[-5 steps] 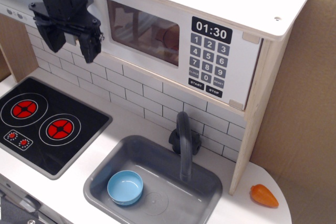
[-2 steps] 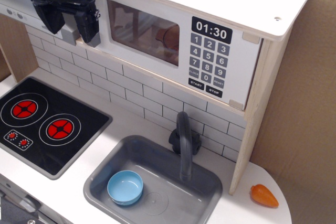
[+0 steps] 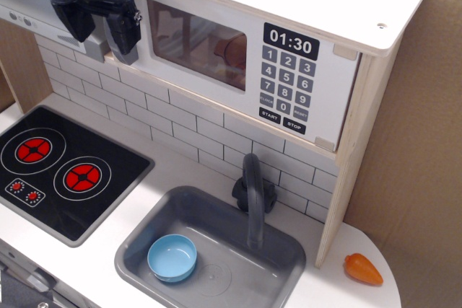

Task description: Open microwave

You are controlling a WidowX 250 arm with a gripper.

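At the upper left corner of the view, the black gripper [image 3: 101,28] hangs in front of the left end of the microwave [image 3: 238,48]. Its two fingers [image 3: 124,32] point downward and stand apart, with a clear gap between them, so the gripper is spread rather wide and holds nothing. The grey bar handle [image 3: 96,50] shows in the gap between the fingers, just behind them; I cannot tell if a finger touches it.

To the right of the gripper the microwave door [image 3: 188,41] lies flush with the white body, so it is closed. Its clear window [image 3: 196,42] starts just beside the right finger, and something brownish is seen dimly behind it. Further right are the black clock display [image 3: 291,42], which reads 01:30, and the number keypad [image 3: 286,90] under it.

Below the gripper, on the white desk [image 3: 170,171], is the black stovetop [image 3: 61,167] with two red burner rings. Below and to the right of the gripper is the grey sink [image 3: 274,265]; a small blue bowl [image 3: 172,257] sits in it, and the dark faucet [image 3: 253,196] stands at its back edge. Far to the lower right, an orange toy carrot [image 3: 362,269] lies on the desk corner, near the brown cardboard wall [image 3: 411,149].
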